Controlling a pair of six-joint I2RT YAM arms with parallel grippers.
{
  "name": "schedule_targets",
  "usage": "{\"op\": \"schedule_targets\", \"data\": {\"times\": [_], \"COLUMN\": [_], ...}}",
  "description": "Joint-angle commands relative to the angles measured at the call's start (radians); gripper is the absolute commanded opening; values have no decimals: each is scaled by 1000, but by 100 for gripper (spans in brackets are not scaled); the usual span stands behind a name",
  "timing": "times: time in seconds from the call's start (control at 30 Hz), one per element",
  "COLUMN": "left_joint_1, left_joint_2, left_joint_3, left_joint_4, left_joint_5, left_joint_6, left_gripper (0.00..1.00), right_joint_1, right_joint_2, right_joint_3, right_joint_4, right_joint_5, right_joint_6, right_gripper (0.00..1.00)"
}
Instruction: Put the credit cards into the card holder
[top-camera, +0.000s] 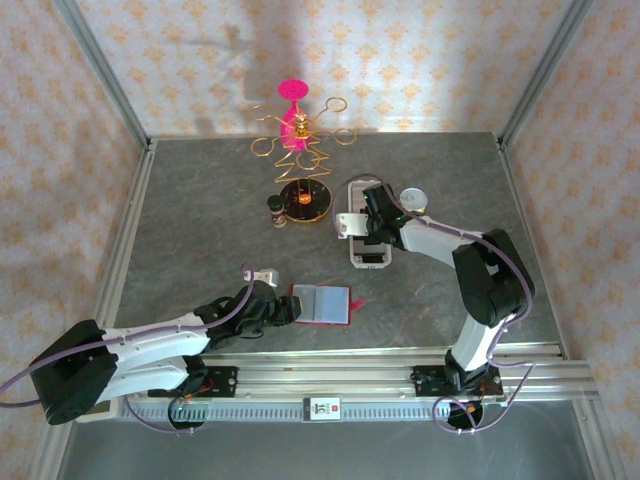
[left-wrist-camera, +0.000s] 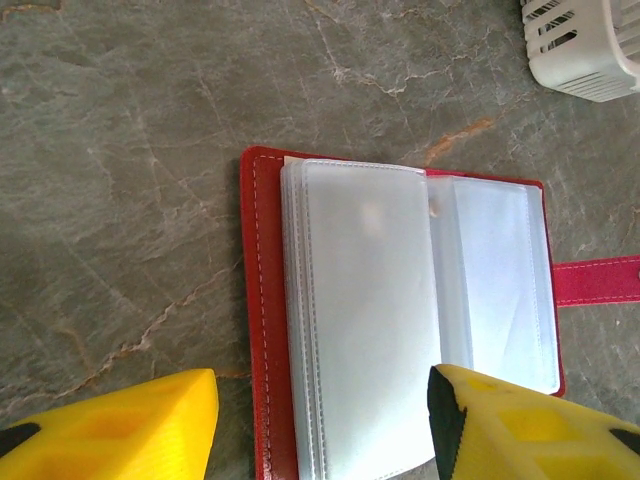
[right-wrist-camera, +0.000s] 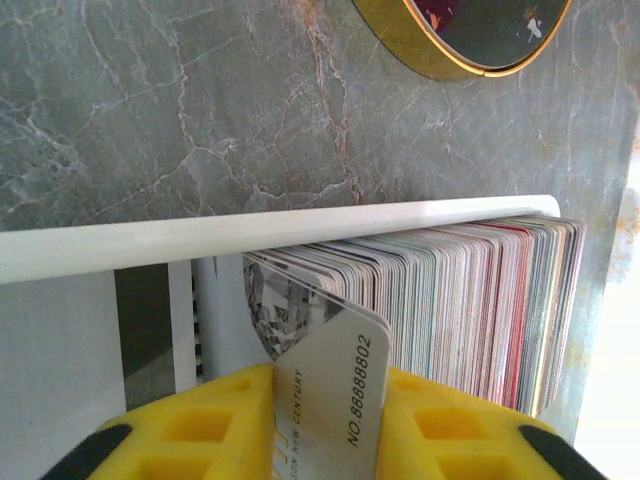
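The red card holder (top-camera: 322, 303) lies open on the grey table, its clear pockets (left-wrist-camera: 370, 320) facing up and its snap tab (left-wrist-camera: 600, 280) pointing right. My left gripper (left-wrist-camera: 322, 395) is open and straddles the holder's left half: one finger over the table, the other over the pockets. It sits at the holder's left edge (top-camera: 283, 308). My right gripper (right-wrist-camera: 330, 385) is closing on a silver-grey credit card (right-wrist-camera: 345, 350) printed with a number. The card stands at the front of a packed row of cards (right-wrist-camera: 470, 300) in the white tray (right-wrist-camera: 250, 235).
The white tray (top-camera: 370, 255) lies under my right gripper (top-camera: 362, 228) at centre right. To its left are a gold-rimmed round dish (top-camera: 305, 198), a small dark bottle (top-camera: 277, 211) and, further back, a pink and gold wire stand (top-camera: 297, 130); to its right is a white disc (top-camera: 412, 198).
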Motion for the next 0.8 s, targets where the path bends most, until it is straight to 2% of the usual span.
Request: {"op": "schedule_targets", "data": {"times": [0.0, 0.17, 0.3, 0.77], "left_joint_1": [9, 9, 9, 9], "left_joint_2": [-12, -7, -4, 34], "left_joint_3": [-14, -14, -13, 2], "left_joint_4": [0, 7, 13, 8], "left_joint_5": [-14, -9, -7, -5], "left_joint_6": [-8, -8, -8, 6], "left_gripper": [59, 59, 58, 62], "right_joint_1": [-7, -6, -8, -7], "right_joint_2": [-44, -43, -46, -116], "right_joint_3": [-8, -2, 3, -4], "right_joint_4": [-2, -8, -19, -63], "right_joint_5": [26, 28, 22, 6], "right_joint_6": [-3, -1, 2, 18], "right_gripper": [26, 24, 17, 13]}}
